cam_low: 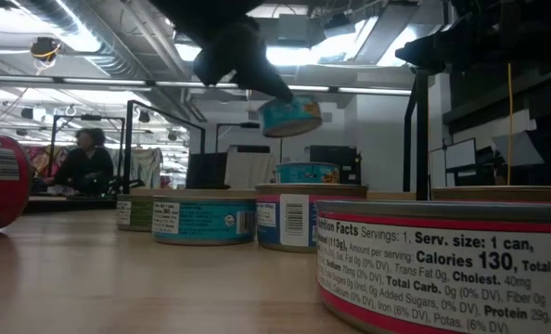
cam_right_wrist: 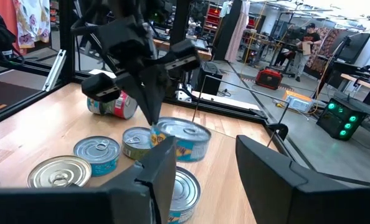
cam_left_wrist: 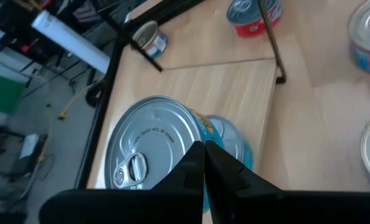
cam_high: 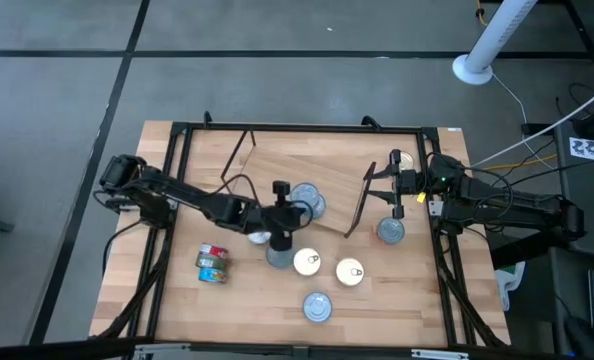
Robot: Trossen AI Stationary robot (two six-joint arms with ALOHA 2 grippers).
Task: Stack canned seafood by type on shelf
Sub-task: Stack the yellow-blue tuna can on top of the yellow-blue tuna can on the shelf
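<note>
The left gripper [cam_right_wrist: 152,118], pinched on the rim of 1 teal tin [cam_right_wrist: 184,138] above the shelf [cam_high: 302,165], looks precarious: stiff, slick, dense metal; right gripper [cam_high: 395,196] waits half-open.

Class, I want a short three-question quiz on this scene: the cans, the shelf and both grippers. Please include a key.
1. True or false: the left gripper holds a teal can in the air by its rim.
2. The right gripper is: A) shut on a can; B) open and empty; C) out of view.
3. Which gripper is nearer the tipped can, left or right?

Key: 1 true; 2 B; 3 left.
</note>
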